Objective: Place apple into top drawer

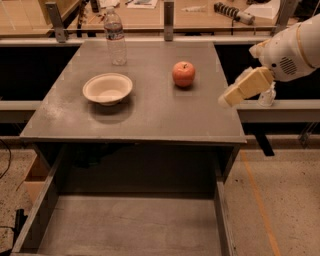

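Note:
The red apple (183, 74) stands upright on the grey tabletop (160, 112), right of centre toward the back. The top drawer (135, 225) is pulled out below the table's front edge, and its flat grey bottom shows nothing in it. My gripper (228, 98) hangs from the white arm at the right. It sits over the table's right edge, to the right of the apple and nearer the front. It is apart from the apple and holds nothing that I can see.
A white bowl (107, 88) sits left of the apple. A clear plastic water bottle (115, 44) stands at the back left. A wooden counter with clutter (200, 12) runs behind the table. A small bottle (267, 95) stands on the ledge at the right.

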Available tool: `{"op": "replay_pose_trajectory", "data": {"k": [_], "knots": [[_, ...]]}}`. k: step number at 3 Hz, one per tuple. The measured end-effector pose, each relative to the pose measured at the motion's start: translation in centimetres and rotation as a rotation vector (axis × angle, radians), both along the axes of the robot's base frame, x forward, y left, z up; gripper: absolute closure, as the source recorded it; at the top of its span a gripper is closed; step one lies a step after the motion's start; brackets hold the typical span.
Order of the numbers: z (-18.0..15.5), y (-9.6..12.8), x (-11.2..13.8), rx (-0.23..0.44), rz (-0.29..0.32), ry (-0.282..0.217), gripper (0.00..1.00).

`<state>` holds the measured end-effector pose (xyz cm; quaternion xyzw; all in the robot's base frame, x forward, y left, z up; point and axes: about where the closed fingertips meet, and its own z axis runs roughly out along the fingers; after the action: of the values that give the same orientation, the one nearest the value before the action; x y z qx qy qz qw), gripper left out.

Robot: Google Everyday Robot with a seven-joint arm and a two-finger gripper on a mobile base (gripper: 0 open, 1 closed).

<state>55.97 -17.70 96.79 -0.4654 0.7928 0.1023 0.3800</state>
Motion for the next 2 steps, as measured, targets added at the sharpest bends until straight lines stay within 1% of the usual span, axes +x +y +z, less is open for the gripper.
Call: {"op": "replay_pose_trajectory", "data": {"k": [1,2], "knots": [[0.2,2.3,5.4,0.174,-0.035,-0.064,0.00],[-0.1,4.8,10.3,0.293,-0.051,-0.129,0.00]]}}
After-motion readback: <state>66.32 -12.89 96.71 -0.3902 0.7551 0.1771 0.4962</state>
